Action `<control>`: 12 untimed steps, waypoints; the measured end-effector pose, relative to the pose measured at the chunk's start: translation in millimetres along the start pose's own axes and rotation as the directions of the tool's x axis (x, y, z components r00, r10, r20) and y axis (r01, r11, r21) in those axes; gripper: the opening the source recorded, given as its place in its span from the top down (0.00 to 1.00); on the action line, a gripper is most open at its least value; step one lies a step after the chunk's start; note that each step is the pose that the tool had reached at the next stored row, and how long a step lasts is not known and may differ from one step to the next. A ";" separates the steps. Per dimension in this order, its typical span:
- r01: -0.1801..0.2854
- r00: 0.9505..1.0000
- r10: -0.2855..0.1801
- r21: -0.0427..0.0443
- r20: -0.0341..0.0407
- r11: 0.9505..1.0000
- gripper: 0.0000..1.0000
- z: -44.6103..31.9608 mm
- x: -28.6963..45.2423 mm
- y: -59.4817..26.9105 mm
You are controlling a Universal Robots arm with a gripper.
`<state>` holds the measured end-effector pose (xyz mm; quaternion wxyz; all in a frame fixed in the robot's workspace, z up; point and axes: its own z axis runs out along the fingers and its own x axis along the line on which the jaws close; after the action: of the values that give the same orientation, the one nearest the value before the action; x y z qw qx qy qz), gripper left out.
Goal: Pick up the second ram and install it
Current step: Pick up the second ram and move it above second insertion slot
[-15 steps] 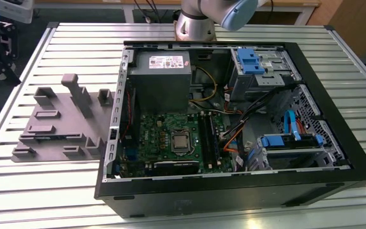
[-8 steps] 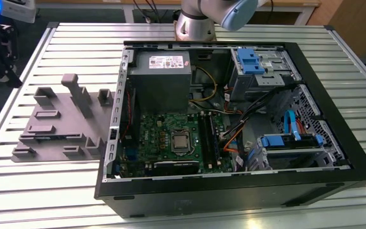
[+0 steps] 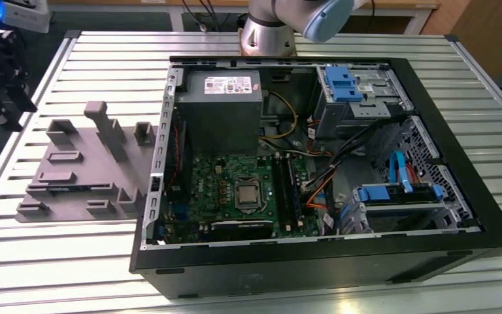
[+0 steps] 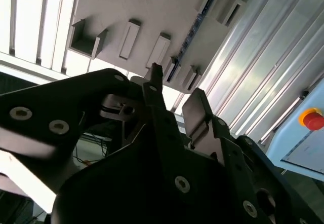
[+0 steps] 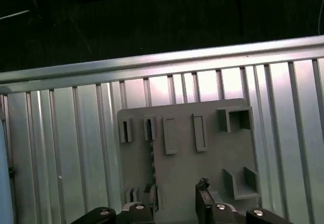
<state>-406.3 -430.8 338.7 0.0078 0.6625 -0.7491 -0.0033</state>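
You had the gripper [image 5: 176,197] released, jaws parted with nothing between them, as both wrist views showed; in the second wrist view [image 4: 175,89] the gap between the two black fingers was bare. The second ram [image 5: 151,155] stood on edge in a narrow slot of the grey fixture [image 5: 202,168], beneath the gripper and just ahead of its fingertips, nearer one finger than the other and apart from both. In the second wrist view it [image 4: 190,39] read as a thin dark strip with a bluish glint running along the fixture [image 4: 152,6]. By my reading the pick had not been made: the board was ungrasped, and the carry to the open computer case [image 3: 321,261] and the seating in the motherboard's long black slots [image 3: 284,190] were all left to do. Much was hard to judge. The ram showed edge-on, so its chips and label stayed hidden. In the exterior view the arm [image 3: 303,19] was cut off by the frame's edge, I could not pick the board out on the fixture [image 3: 76,176], and I could not tell whether any module already sat in those slots.
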 end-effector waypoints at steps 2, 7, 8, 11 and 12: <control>0.026 1.000 -0.026 0.000 -0.001 1.000 0.53 1.9 0.1 0.0; 0.055 0.998 -0.055 0.000 -0.001 0.998 0.47 9.2 1.4 -0.3; 0.055 0.998 -0.055 0.001 -0.001 0.998 0.47 10.5 1.6 -0.3; 0.057 0.998 -0.057 0.003 -0.001 0.998 0.47 14.1 1.9 -0.4; 0.058 0.998 -0.058 0.004 -0.001 0.998 0.47 15.2 2.0 -0.4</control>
<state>-406.4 -432.9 323.5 0.0067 0.6838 -0.7297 -0.0017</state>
